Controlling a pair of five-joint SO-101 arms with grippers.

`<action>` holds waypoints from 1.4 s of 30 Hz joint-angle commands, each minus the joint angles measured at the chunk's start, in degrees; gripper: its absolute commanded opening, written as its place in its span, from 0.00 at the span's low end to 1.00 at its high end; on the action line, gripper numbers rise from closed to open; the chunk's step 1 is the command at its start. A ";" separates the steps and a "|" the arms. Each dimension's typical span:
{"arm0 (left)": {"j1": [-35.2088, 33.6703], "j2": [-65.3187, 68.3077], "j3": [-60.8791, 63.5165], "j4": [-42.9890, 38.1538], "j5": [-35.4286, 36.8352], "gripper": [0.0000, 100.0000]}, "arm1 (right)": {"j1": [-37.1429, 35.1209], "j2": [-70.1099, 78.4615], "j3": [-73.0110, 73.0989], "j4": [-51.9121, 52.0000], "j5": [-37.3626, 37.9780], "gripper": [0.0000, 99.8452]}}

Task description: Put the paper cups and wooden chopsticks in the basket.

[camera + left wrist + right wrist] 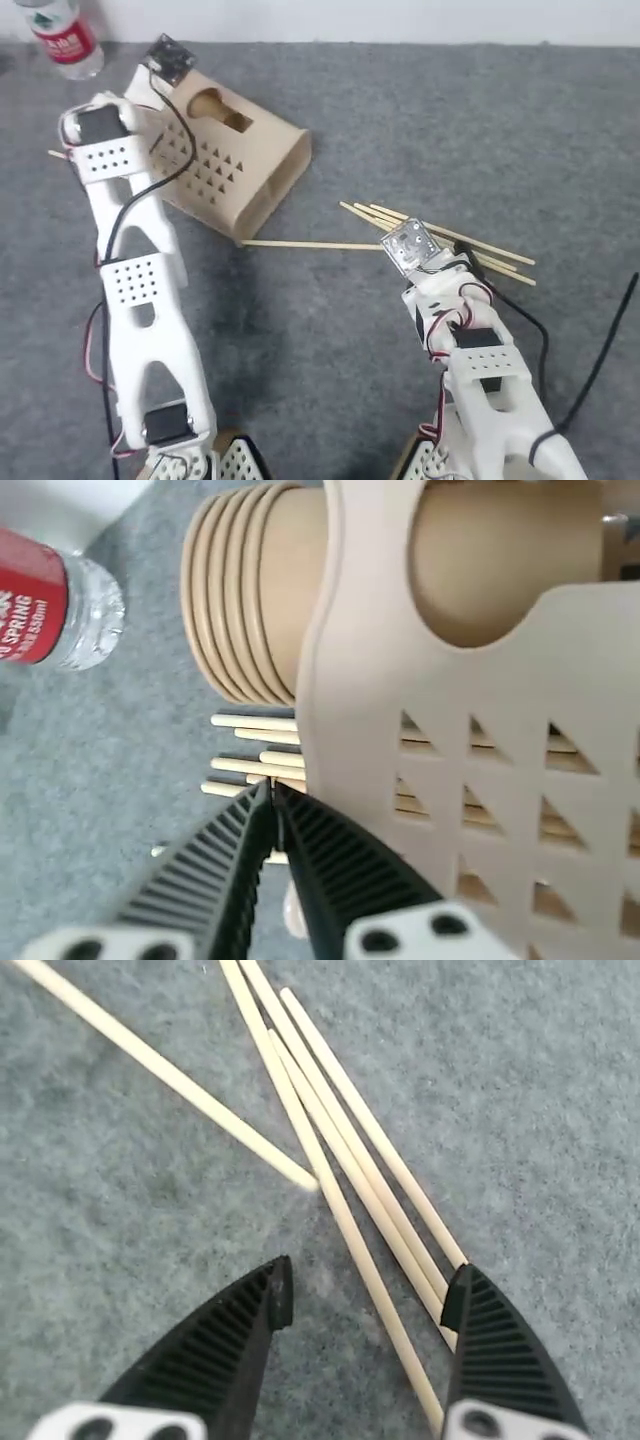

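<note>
The beige basket (250, 165) with triangle cut-outs lies on its side at the back left. A stack of paper cups (245, 590) rests inside it, and the ends of several wooden chopsticks (245, 755) stick out below the cups. My left gripper (272, 795) is shut, its tips right at those chopstick ends by the basket's wall (480, 740). More chopsticks (345, 1150) lie bundled on the grey mat, with one single chopstick (170, 1070) crossing toward them. My right gripper (370, 1295) hangs open just above the bundle, and the sticks run between its fingers.
A plastic water bottle (62, 35) with a red label stands at the back left corner, close to the basket. The single chopstick (300, 243) stretches from the basket's corner toward the right arm. A black cable (600, 360) trails at the right edge.
</note>
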 commanded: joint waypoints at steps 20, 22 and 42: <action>-6.15 -15.74 0.04 -15.47 9.85 0.02 | -0.40 -0.84 -0.26 -1.10 0.53 0.25; -7.12 -12.13 0.04 -22.33 11.25 0.02 | -0.40 -0.84 -0.26 -1.01 0.53 0.25; -0.97 3.52 -0.04 -8.26 -4.75 0.01 | -0.40 -0.84 -0.26 -1.10 0.53 0.25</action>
